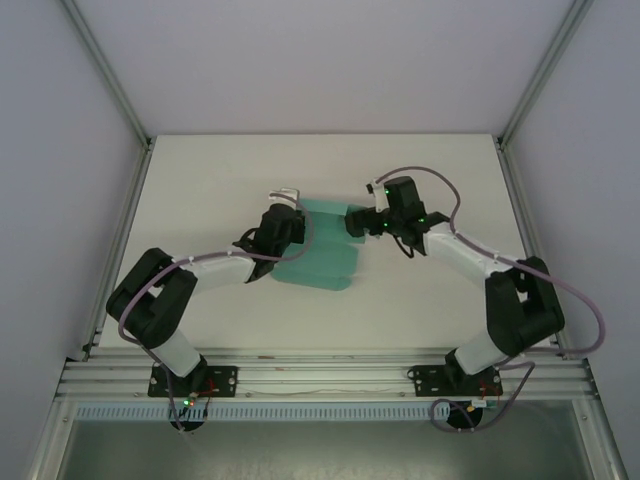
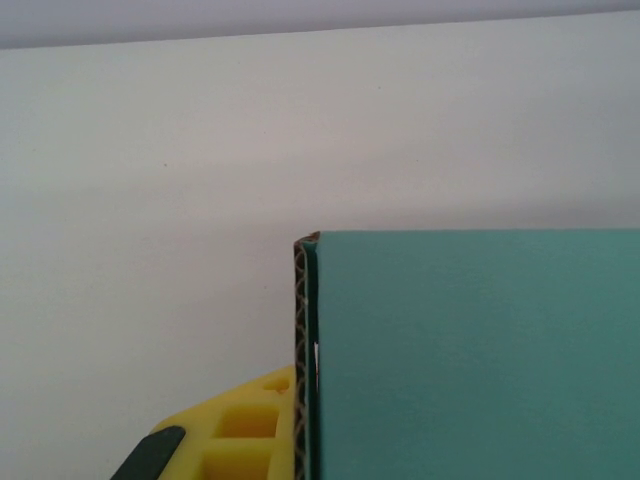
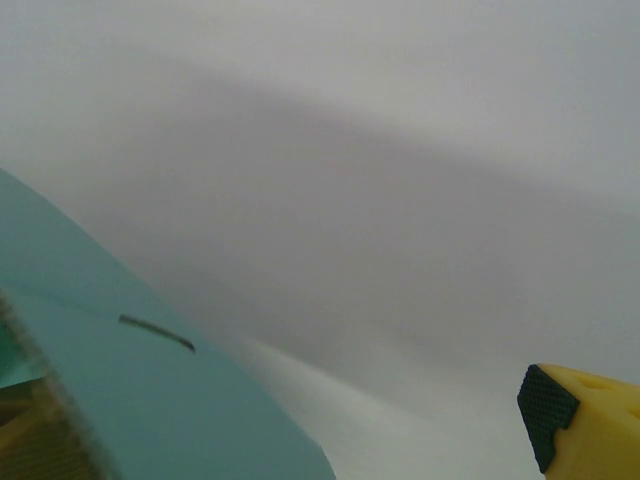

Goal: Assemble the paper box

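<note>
At lower left you see a tilted teal panel of the paper box (image 3: pixel 150 400), with a short dark slit (image 3: pixel 156 333) and a corrugated cut edge at the left border. At lower right, well apart from the card, a yellow finger (image 3: pixel 595 425) with a black textured pad (image 3: pixel 545 408) stands against a blurred pale background.

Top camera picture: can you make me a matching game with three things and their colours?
Things:
1. paper box
2. table
3. cable looping off the right arm

Colours:
A. pale purple
B. teal-green
C. off-white

Pairs: 1-B, 2-C, 3-A
</note>
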`<state>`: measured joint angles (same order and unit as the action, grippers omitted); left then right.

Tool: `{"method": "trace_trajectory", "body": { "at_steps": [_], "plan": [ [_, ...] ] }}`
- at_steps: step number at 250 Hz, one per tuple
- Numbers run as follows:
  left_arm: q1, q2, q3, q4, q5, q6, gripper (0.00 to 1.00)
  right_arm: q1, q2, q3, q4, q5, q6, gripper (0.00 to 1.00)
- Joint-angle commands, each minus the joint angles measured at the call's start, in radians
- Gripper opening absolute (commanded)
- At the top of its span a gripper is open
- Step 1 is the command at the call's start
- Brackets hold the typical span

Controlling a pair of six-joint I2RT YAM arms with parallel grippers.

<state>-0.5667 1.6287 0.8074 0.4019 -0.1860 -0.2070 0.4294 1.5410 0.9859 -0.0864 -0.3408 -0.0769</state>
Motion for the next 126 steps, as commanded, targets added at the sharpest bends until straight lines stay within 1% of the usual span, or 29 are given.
{"method": "trace_trajectory", "body": {
  "at_steps": [1, 14, 32, 46, 59, 73, 90, 110, 126],
  "plan": [
    [0.005, -0.037, 0.008, 0.0, 0.045, -0.044, 0.0, 0.004, 0.028, -0.018, 0.311, -0.084, 0.123, 1.0],
    [0.005, -0.033, 0.01, 0.004, 0.064, -0.047, 0.0, 0.005, 0.05, -0.057, 0.465, -0.078, 0.213, 1.0],
    [0.005, -0.035, 0.006, 0.007, 0.065, -0.06, 0.0, 0.008, 0.081, -0.102, 0.637, -0.034, 0.313, 1.0],
    [0.005, -0.041, 0.005, 0.003, 0.062, -0.07, 0.0, 0.015, 0.099, -0.14, 0.741, 0.039, 0.364, 1.0],
    [0.006, -0.045, 0.005, -0.001, 0.062, -0.078, 0.0, 0.02, 0.105, -0.165, 0.8, 0.082, 0.376, 1.0],
    [0.005, -0.053, 0.007, -0.009, 0.048, -0.094, 0.0, 0.024, 0.095, -0.181, 0.795, 0.118, 0.378, 0.99],
    [0.004, -0.063, 0.007, -0.02, 0.019, -0.104, 0.0, 0.023, 0.056, -0.196, 0.736, 0.129, 0.346, 1.0],
    [0.006, -0.074, 0.012, -0.039, -0.021, -0.107, 0.0, 0.024, -0.02, -0.211, 0.59, 0.147, 0.292, 1.0],
    [0.007, -0.08, 0.022, -0.057, -0.038, -0.1, 0.0, 0.024, -0.091, -0.227, 0.455, 0.205, 0.27, 1.0]
  ]
}}
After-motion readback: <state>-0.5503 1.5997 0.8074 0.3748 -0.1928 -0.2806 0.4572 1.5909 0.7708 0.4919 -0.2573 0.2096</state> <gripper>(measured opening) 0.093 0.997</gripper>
